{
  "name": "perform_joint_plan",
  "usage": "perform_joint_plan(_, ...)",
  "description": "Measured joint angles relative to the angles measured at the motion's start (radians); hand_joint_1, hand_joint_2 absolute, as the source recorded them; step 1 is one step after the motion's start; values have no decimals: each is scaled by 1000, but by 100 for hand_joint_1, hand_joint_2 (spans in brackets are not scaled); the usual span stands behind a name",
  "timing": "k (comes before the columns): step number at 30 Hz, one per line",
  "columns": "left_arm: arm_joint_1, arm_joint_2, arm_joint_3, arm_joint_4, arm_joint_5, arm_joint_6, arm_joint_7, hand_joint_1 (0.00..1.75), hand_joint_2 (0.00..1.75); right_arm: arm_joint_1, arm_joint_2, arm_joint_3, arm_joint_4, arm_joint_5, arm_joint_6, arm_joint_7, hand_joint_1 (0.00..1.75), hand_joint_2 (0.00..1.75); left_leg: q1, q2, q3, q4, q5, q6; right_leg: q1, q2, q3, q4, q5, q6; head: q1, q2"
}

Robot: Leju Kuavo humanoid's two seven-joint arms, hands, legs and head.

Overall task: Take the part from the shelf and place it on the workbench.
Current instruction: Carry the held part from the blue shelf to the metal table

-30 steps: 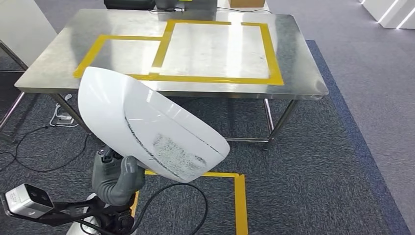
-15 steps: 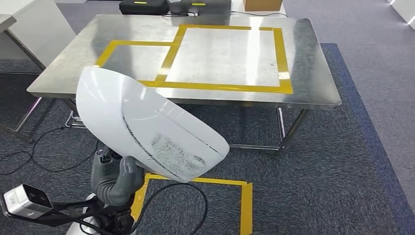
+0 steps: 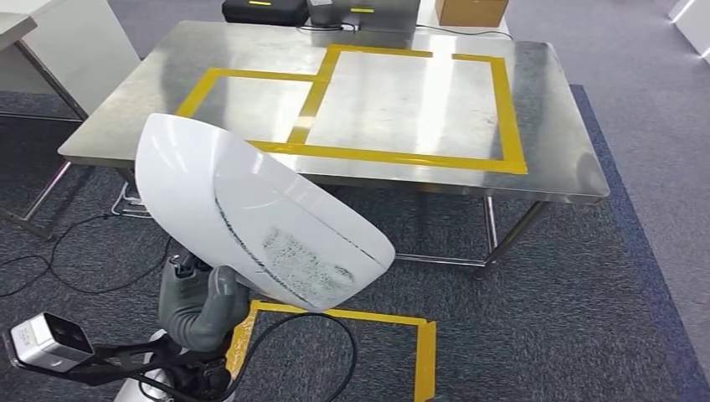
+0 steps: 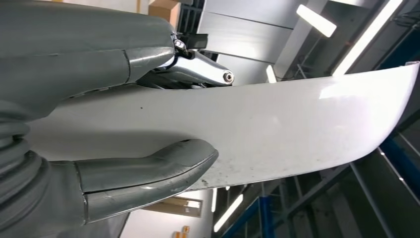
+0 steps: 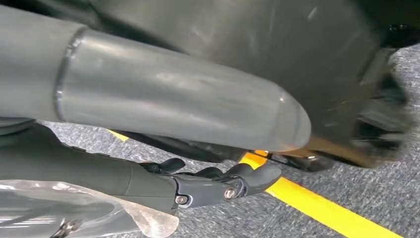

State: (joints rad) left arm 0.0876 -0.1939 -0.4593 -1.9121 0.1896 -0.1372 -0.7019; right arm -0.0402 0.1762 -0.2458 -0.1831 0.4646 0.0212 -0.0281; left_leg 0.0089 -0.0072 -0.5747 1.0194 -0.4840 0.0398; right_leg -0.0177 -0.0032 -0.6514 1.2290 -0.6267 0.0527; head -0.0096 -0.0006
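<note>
My left hand [image 3: 201, 306] grips a large white curved shell part [image 3: 251, 218] from underneath, low on the left of the head view. The part is tilted and has a scuffed grey patch on its face. In the left wrist view the thick thumb [image 4: 148, 173] presses on the part's white surface [image 4: 297, 119] and the fingers wrap its other side. The steel workbench [image 3: 553, 159] stands ahead, beyond the part, marked with yellow tape rectangles [image 3: 402, 155]. My right hand [image 5: 218, 186] hangs over the carpet with nothing in it, its fingers loosely apart.
Black cases [image 3: 264, 10] and a cardboard box [image 3: 470, 11] sit at the workbench's far edge. A yellow tape square [image 3: 423, 352] marks the carpet in front of me, with a black cable [image 3: 335, 335] across it. Another table [image 3: 25, 33] stands at the left.
The whole picture has shifted: the camera has moved, and the workbench now sits further right and lower in view. The left hand still holds the part the same way.
</note>
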Motion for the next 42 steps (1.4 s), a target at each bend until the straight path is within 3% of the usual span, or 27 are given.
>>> perform_joint_plan(1,0,0,0,0,0,0,0,175,175,1,0,0,0,0,0,0,0,0,-1,-1,2,0,-3,2,0,0,-35,48,-5,1,0,0)
perform_joint_plan(2,0,0,0,0,0,0,0,175,175,2,0,-1,0,0,0,0,0,0,-2,-3,6,0,-6,2,0,0,-53,59,10,0,1,0)
perform_joint_plan(3,0,0,0,0,0,0,0,175,175,3,0,-1,0,0,0,0,0,0,-3,-5,11,0,-10,2,0,1,-50,31,45,-2,1,0)
perform_joint_plan(5,0,0,0,0,1,-1,0,175,175,4,0,-1,0,-1,0,0,0,0,-3,-8,25,0,-20,-3,1,2,-2,-98,126,-8,1,0)
perform_joint_plan(6,0,0,0,0,2,-1,0,175,175,3,0,-1,0,-1,1,0,0,0,-5,-8,28,2,-25,-7,3,3,25,-156,147,-12,1,0)
perform_joint_plan(8,0,0,0,1,2,-1,0,175,175,1,0,-2,0,-2,3,0,0,0,-7,-9,30,1,-30,-17,6,5,51,-204,149,-19,0,0)
perform_joint_plan(12,-1,1,0,1,2,0,0,175,175,2,0,-2,0,-3,5,1,0,0,-7,-6,26,26,-52,-38,0,3,67,-217,146,-38,-4,0)
perform_joint_plan(13,-1,2,0,1,2,0,0,175,175,2,0,-3,0,-3,6,1,0,0,-5,-6,7,70,-74,-44,-1,1,72,-220,144,-43,-6,0)
perform_joint_plan(15,-1,3,0,2,2,0,0,175,175,1,0,-4,0,-3,8,1,0,0,-3,-5,-62,202,-128,-52,-2,-1,78,-220,138,-50,-8,0)
perform_joint_plan(16,0,4,0,3,3,0,0,175,175,1,0,-5,0,-3,8,2,0,0,-1,-5,-94,258,-143,-54,-1,-1,81,-220,135,-52,-8,0)
perform_joint_plan(17,0,4,0,4,3,0,0,175,175,2,0,-6,0,-3,8,2,0,0,0,-5,-112,282,-139,-56,-1,-1,84,-220,133,-52,-8,0)
perform_joint_plan(18,0,4,0,5,3,1,0,175,175,2,0,-7,0,-3,9,2,0,0,0,-5,-111,267,-114,-55,-1,-1,89,-220,129,-51,-8,0)
perform_joint_plan(20,0,4,0,5,3,1,0,175,175,3,0,-8,0,-3,10,3,0,0,1,-3,-66,149,-33,-49,-1,1,101,-220,122,-46,-8,0)
perform_joint_plan(22,0,4,0,6,3,1,0,175,175,3,0,-9,0,-3,10,4,0,0,-3,0,-21,41,7,-40,2,2,106,-219,114,-35,-8,0)
perform_joint_plan(27,0,2,-1,6,3,1,0,175,175,-2,1,-10,0,0,13,6,0,0,-2,-1,-3,2,2,-15,2,0,99,-204,95,-7,-2,0)
perform_joint_plan(28,0,2,-1,6,3,1,0,175,175,-3,1,-10,0,0,13,7,0,0,0,-1,1,-2,2,-10,2,1,79,-167,75,-4,0,0)
perform_joint_plan(30,-1,2,-2,7,3,1,0,175,175,-3,1,-11,0,2,14,7,0,0,-1,0,3,-3,-2,-1,2,1,9,-40,21,1,5,0)
perform_joint_plan(32,-1,2,-2,7,3,1,0,175,175,0,1,-15,0,2,15,8,0,0,-4,-1,6,-3,-6,3,2,2,-52,55,4,4,5,0)
perform_joint_plan(33,-1,2,-2,8,3,1,0,175,175,1,1,-16,0,3,16,8,0,0,-4,-2,10,-2,-10,3,2,2,-58,50,25,3,5,0)
perform_joint_plan(34,-1,2,-2,8,3,1,0,175,175,1,1,-18,0,4,16,9,0,0,-5,-4,16,-2,-14,2,2,1,-43,4,63,1,5,0)
perform_joint_plan(36,-1,2,-2,8,3,0,0,175,175,1,1,-20,0,5,17,9,0,0,-7,-5,29,-1,-25,-4,3,2,16,-129,134,-6,5,0)
perform_joint_plan(37,-1,2,-2,8,3,0,0,175,175,0,1,-21,0,6,17,9,0,0,-8,-6,32,0,-29,-9,5,2,42,-177,148,-10,5,0)
perform_joint_plan(38,-1,2,-2,8,3,0,0,175,175,0,1,-22,0,7,17,9,0,0,-10,-5,34,0,-32,-13,7,2,56,-202,149,-15,4,0)
perform_joint_plan(42,-2,3,-2,8,3,-2,0,175,175,0,1,-24,0,11,17,10,0,0,-10,-5,35,12,-47,-32,3,3,73,-219,138,-33,0,0)
